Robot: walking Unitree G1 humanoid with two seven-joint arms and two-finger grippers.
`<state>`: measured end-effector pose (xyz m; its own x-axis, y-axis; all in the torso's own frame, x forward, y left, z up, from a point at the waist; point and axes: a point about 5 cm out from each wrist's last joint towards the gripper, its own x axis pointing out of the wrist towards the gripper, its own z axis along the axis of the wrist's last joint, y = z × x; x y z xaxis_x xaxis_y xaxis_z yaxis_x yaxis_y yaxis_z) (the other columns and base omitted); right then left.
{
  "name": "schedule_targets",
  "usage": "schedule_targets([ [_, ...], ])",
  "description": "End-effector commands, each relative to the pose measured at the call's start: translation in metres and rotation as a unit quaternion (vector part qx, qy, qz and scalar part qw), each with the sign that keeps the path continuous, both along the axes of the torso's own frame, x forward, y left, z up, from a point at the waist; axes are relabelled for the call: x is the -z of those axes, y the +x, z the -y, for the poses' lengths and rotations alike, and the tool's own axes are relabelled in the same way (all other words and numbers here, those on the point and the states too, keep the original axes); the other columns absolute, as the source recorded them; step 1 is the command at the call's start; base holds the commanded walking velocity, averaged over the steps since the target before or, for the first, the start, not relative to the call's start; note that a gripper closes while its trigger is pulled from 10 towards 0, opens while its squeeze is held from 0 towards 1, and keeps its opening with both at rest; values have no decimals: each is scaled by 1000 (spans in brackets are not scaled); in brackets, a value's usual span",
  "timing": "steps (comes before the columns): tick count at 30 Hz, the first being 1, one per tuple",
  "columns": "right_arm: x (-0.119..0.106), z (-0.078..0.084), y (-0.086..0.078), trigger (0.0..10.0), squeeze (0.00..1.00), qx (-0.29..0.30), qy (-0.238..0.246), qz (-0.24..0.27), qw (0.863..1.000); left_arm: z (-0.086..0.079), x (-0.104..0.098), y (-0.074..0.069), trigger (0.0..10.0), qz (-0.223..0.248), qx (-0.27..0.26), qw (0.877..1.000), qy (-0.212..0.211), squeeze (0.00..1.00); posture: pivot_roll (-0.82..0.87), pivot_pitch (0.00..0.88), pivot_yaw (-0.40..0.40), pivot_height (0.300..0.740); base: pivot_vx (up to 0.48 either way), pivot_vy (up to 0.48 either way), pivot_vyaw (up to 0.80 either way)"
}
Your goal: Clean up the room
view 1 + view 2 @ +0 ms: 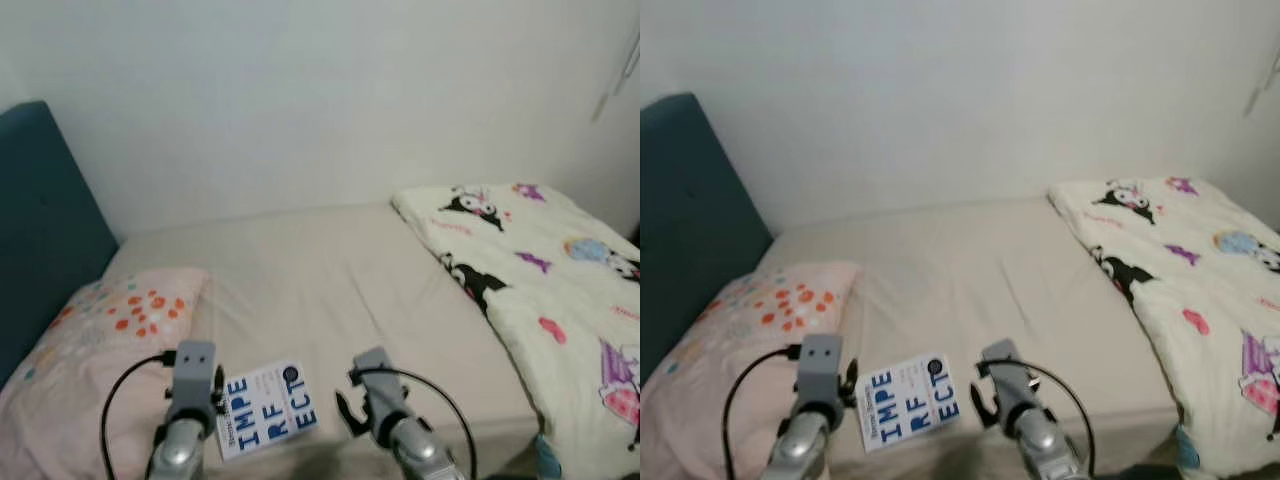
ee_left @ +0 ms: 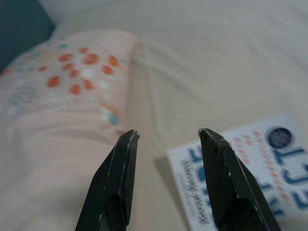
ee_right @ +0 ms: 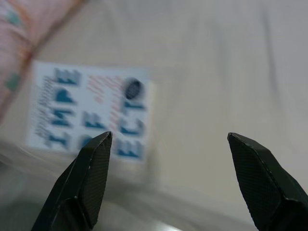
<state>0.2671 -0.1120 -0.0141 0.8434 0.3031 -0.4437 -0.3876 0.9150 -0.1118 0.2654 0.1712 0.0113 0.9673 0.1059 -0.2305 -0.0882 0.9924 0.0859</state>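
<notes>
You have a white book (image 1: 267,410) reading "IMPE RF ECT" in blue lying on the bed (image 1: 340,270) between your hands: left hand (image 2: 166,139) spread just beside it, right hand (image 3: 168,144) spread wide to the right of it.

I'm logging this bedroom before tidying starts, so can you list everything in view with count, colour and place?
book: one, white with blue letters, flat on the bed near its front edge, between the two grippers
pillow: one, pale pink with orange and teal dots, at the head end on the robot's left
blanket: one, cream with cartoon prints, covering the bed's right part
bed sheet: one, beige, bare in the middle
headboard: one, dark teal, far left
wall: white, behind the bed
left gripper: black fingers, open, above the sheet between pillow and book
right gripper: black fingers, open wide, above the sheet just right of the book
</notes>
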Motion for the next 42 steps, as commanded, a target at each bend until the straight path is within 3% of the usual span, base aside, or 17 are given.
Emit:
schedule_targets([
  [1,-1,1,0,10000,0,2,2,7,1000,-5,-2,-2,10000,9,-5,1000,1,0,-6,0,0,740,0,0,0],
  [8,2,2,-1,10000,0,0,-3,-5,1000,-7,4,-7,10000,-2,3,1000,10,0,-4,0,-6,740,0,0,0],
  [12,37,12,-28,10000,0,-9,-72,-140,988,0,48,-34,10000,-141,35,989,-6,0,7,0,-10,740,0,0,0],
  [14,42,14,-34,10000,0,-13,-89,-159,983,3,54,-40,10000,-156,46,987,-8,0,7,0,-10,740,0,0,0],
  [15,49,17,-42,10000,0,-10,-99,-189,977,7,65,-50,10000,-189,75,979,-1,0,-4,0,-5,740,0,0,0],
  [18,53,20,-47,10000,0,1,-102,-207,973,9,72,-59,10000,-216,93,972,7,0,-5,0,-5,740,0,0,0],
  [30,48,21,-42,10000,0,24,-79,-174,981,11,70,-58,10000,-191,59,980,-16,0,-10,0,-8,740,0,0,0],
  [37,49,22,-44,10000,0,37,-64,-174,982,15,73,-62,10000,-194,72,978,-14,0,-11,0,-6,740,0,0,0],
  [42,41,20,-32,10000,0,51,-49,-154,986,7,66,-50,10000,-183,64,981,-3,0,-26,0,5,740,0,0,0],
])
